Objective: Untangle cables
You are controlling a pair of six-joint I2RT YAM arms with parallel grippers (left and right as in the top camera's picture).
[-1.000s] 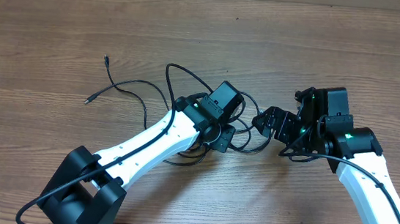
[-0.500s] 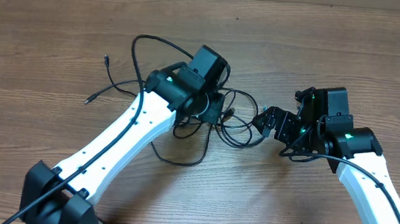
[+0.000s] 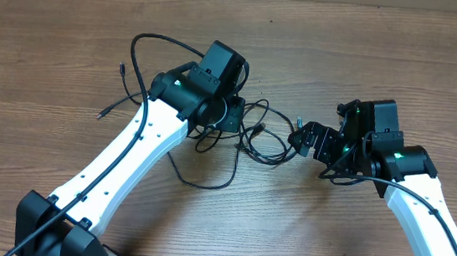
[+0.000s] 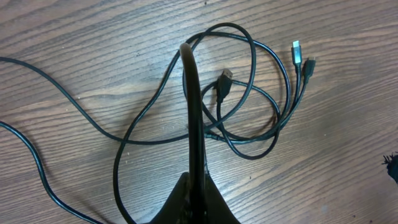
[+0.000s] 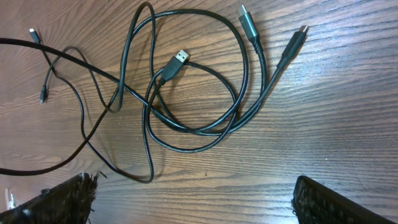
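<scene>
The cables (image 3: 269,160) lie as tangled thin black loops on the wooden table between my two grippers. My left gripper (image 3: 231,116) is shut on one strand (image 4: 194,106), which rises straight out of the closed jaws (image 4: 199,190). A tall loop (image 3: 166,39) arches over the left arm. Three plug ends (image 4: 297,50) lie at the tangle's right side. My right gripper (image 3: 303,140) sits just right of the tangle, open. In the right wrist view its fingers (image 5: 62,202) stand wide apart over bare wood, with the loops and plugs (image 5: 247,22) ahead of them.
Two small plug ends (image 3: 121,69) trail out to the left of the left arm. The wooden table (image 3: 386,59) stretches on all sides. Thicker black wires run along both white arms.
My left gripper has moved up and to the left with its strand, dragging the tangle that way and spreading the loops. The right arm has not moved.
</scene>
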